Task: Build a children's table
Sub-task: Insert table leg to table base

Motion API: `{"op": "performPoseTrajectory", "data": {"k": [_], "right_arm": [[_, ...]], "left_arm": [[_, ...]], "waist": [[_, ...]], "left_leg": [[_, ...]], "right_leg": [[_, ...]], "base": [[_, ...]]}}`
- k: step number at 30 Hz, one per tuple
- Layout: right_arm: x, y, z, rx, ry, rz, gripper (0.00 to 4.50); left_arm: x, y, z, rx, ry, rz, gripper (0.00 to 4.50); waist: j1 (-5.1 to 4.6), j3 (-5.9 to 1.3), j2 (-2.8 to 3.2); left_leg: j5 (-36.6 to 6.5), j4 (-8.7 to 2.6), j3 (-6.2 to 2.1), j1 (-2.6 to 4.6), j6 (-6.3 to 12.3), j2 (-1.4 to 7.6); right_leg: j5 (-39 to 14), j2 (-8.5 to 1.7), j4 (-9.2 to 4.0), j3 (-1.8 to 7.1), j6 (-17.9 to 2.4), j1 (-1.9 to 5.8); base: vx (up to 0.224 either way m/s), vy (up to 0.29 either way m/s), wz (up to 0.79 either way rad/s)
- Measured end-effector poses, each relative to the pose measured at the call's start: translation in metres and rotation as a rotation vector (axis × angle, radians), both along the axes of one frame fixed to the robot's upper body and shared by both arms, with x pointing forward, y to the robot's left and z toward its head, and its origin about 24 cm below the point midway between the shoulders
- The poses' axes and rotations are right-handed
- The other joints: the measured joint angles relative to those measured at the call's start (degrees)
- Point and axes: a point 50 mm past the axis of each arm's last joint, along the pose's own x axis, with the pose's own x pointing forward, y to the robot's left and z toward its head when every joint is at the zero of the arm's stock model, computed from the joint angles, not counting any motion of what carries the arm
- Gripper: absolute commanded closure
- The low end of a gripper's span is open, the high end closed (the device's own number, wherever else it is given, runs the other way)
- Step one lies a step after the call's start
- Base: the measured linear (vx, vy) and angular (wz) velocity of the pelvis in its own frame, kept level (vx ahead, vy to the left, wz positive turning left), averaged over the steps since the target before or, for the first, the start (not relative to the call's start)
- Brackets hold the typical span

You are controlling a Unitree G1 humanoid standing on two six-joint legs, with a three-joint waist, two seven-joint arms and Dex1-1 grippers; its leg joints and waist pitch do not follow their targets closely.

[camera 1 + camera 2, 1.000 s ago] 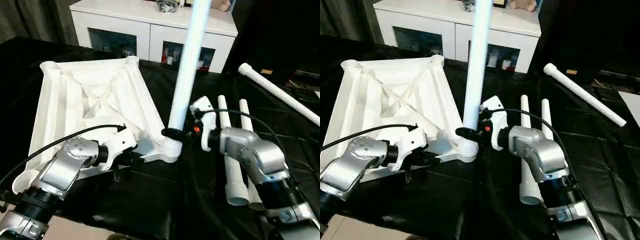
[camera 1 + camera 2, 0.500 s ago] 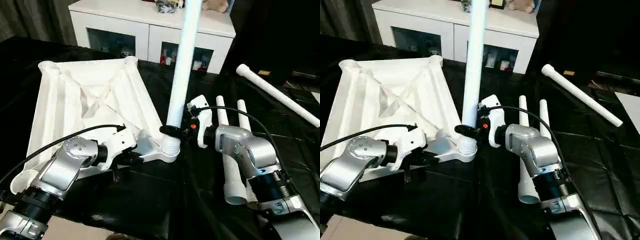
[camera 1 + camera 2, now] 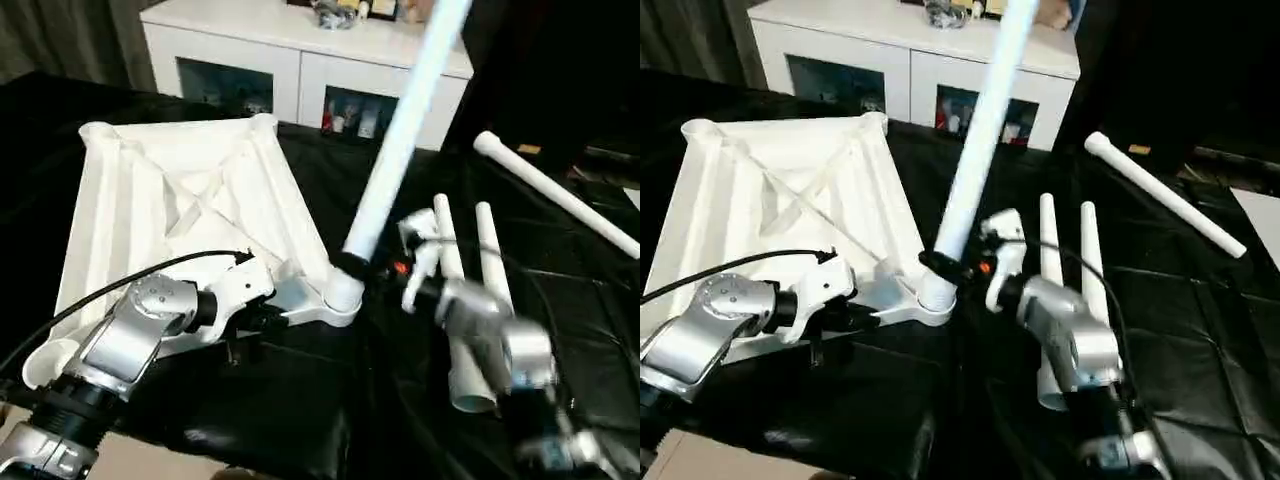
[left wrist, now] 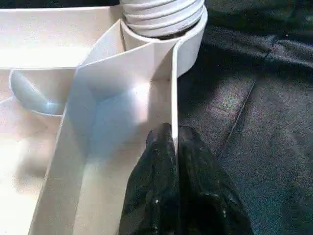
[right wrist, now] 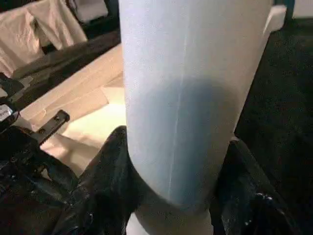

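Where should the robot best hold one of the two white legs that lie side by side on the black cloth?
Probably at mid-length of the nearer loose leg, coming from above, fingers across its round shaft. It lies flat, and a narrow gap separates it from the second leg, so approaching sideways would likely bump that one.

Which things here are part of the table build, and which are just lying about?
In the job:
- upturned tabletop, its rim pinched by the left claw
- leg gripped by the right claw at the corner socket
- three spare legs: two side by side, one apart

Lying about:
- white cabinet
- black cloth
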Motion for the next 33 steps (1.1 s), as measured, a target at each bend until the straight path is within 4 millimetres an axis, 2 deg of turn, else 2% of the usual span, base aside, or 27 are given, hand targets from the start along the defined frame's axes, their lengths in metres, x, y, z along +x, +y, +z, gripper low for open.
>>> {"op": "performPoseTrajectory", "data": {"k": [12,20,26,33], "right_arm": [[-0.014,-0.003,-0.016,0.043,-0.105,-0.079,2.67],[-0.020,-0.003,-0.019,0.015,-0.171,-0.095,2.67],[-0.020,0.001,-0.015,-0.090,-0.208,-0.016,2.67],[-0.007,0.005,-0.002,-0.165,-0.152,0.096,2.67]], "left_arm": [[0.001,-0.003,-0.001,-0.002,-0.014,0.014,4.50],[0.001,-0.003,-0.001,-0.004,-0.020,0.021,4.50],[0.001,-0.001,-0.001,0.002,-0.018,0.024,4.50],[0.001,0.003,-0.001,0.005,-0.012,0.030,4.50]], "waist": [[-0.21,-0.02,0.04],[-0.11,-0.02,0.07],[-0.25,-0.12,-0.08],[-0.69,-0.21,-0.23]], "left_leg": [[0.0,-0.05,0.00,0.01,0.00,0.00],[0.0,-0.11,0.00,-0.01,0.00,0.00],[0.0,-0.23,-0.01,0.04,0.00,0.00],[0.0,-0.36,-0.01,0.16,0.00,0.00]], "right_leg": [[0.0,0.00,-0.02,0.01,0.0,-0.01],[0.0,0.00,-0.07,0.01,0.1,-0.01],[-0.2,0.01,-0.07,0.00,0.4,-0.01],[-0.3,0.03,-0.07,0.01,0.4,0.01]], "base": [[0.000,0.000,0.00],[0.000,0.000,0.00],[0.000,0.000,0.00],[0.000,0.000,0.00]]}}
